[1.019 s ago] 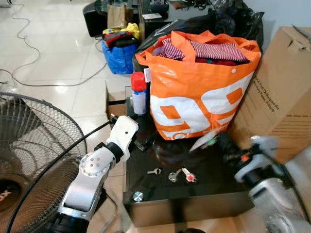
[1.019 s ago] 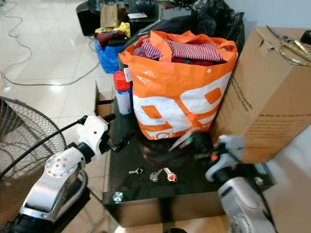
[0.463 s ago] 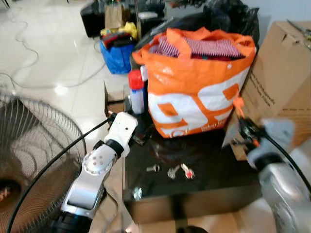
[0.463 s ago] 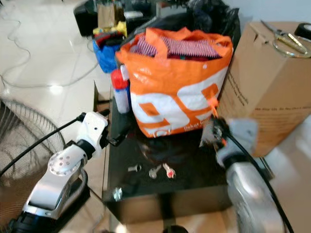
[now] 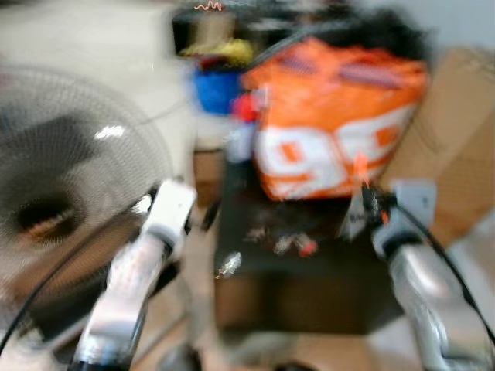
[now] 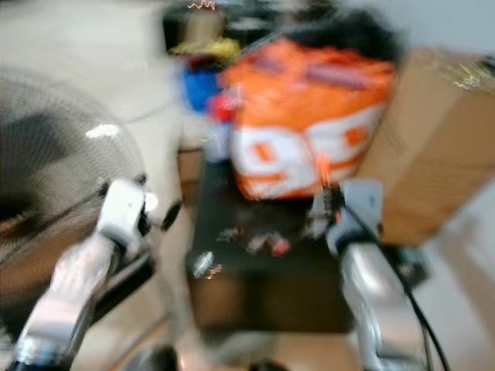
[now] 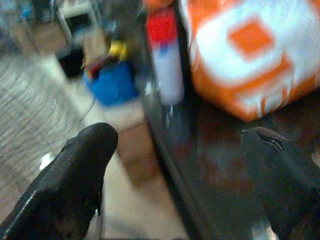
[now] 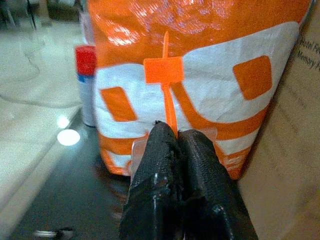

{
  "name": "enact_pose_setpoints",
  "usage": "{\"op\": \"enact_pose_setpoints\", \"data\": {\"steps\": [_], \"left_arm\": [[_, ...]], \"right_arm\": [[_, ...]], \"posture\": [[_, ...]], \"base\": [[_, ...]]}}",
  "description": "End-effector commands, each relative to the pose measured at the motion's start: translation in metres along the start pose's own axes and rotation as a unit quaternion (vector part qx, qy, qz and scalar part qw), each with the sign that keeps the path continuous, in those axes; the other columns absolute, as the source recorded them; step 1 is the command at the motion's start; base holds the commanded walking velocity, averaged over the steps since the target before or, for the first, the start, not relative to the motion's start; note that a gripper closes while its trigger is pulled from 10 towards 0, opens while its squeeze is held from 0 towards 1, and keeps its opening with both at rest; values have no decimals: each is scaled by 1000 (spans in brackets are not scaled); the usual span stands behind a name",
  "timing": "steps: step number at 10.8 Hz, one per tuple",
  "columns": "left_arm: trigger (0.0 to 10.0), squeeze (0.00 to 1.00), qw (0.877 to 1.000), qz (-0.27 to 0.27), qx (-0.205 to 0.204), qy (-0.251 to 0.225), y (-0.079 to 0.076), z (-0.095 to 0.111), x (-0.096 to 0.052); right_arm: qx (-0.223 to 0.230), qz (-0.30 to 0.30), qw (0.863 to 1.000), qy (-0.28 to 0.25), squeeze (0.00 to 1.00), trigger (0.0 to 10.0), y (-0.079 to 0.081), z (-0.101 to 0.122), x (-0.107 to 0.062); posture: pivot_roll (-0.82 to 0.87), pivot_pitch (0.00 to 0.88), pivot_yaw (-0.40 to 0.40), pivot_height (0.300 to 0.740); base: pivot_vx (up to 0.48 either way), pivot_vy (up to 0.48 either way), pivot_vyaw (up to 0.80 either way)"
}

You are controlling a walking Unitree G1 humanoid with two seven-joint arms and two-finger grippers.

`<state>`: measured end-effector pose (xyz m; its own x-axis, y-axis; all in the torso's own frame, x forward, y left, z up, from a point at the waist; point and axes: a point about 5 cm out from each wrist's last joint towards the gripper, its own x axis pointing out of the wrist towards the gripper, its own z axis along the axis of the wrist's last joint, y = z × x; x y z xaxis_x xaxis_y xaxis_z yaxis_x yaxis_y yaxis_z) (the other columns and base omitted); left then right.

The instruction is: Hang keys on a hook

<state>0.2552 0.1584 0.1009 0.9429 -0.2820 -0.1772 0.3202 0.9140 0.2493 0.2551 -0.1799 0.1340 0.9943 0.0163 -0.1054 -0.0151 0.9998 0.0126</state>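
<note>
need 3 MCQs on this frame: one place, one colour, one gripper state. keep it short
1. Where do the keys lie?
A. on the dark table top, in front of the orange bag
B. inside the orange bag
C. on top of the cardboard box

2. What colour is the cap of the spray can?
A. green
B. red
C. yellow

3. How do the fingers of the right gripper stand?
A. spread wide with nothing between them
B. shut on an orange tag with a clear plastic piece
C. shut on the spray can

Answers:
1 A: both eye views, though blurred, show the small keys on the dark table below the orange bag.
2 B: the left wrist view shows a red cap on a pale can.
3 B: the right wrist view shows the black fingers pressed together with the orange tag rising from between them.
</note>
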Motion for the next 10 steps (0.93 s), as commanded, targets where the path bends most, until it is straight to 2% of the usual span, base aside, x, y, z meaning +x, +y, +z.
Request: {"op": "enact_pose_setpoints", "data": {"steps": [1,2,3,5,6,7,8,10], "left_arm": [[10000,0,1000,7,13,-24,5,15,3],[10000,0,1000,11,15,-23,8,15,2],[10000,0,999,14,17,-24,10,16,3],[10000,0,999,8,17,-29,9,20,8],[10000,0,999,1,16,-33,9,22,10],[10000,0,999,1,24,-34,8,25,15],[10000,0,999,3,24,-33,8,26,16],[10000,0,999,2,24,-45,9,30,17]], "right_arm": [[15,6,1000,16,0,10000,0,-5,0],[4,10,1000,21,0,10000,1,-6,-1],[24,-3,1000,13,0,10000,1,-5,-2],[15,-19,1000,-1,0,10000,-3,2,-4],[28,-12,1000,-7,0,10000,1,3,-8],[16,-32,999,-10,0,10000,-2,5,-10],[33,-36,999,-9,0,10000,-3,5,-10],[28,-43,998,-30,0,10000,-4,16,-6]], "posture": [[-51,0,-67,740],[-52,0,-64,740],[-62,0,-53,740],[-88,0,-28,740],[-105,0,-14,740],[-106,0,-10,740],[-105,0,-10,740],[-109,0,-9,740]], "base": [[-307,0,0],[-307,0,0],[-307,0,0],[-281,0,0],[0,0,0],[0,0,0],[0,0,0],[0,0,-800]]}}
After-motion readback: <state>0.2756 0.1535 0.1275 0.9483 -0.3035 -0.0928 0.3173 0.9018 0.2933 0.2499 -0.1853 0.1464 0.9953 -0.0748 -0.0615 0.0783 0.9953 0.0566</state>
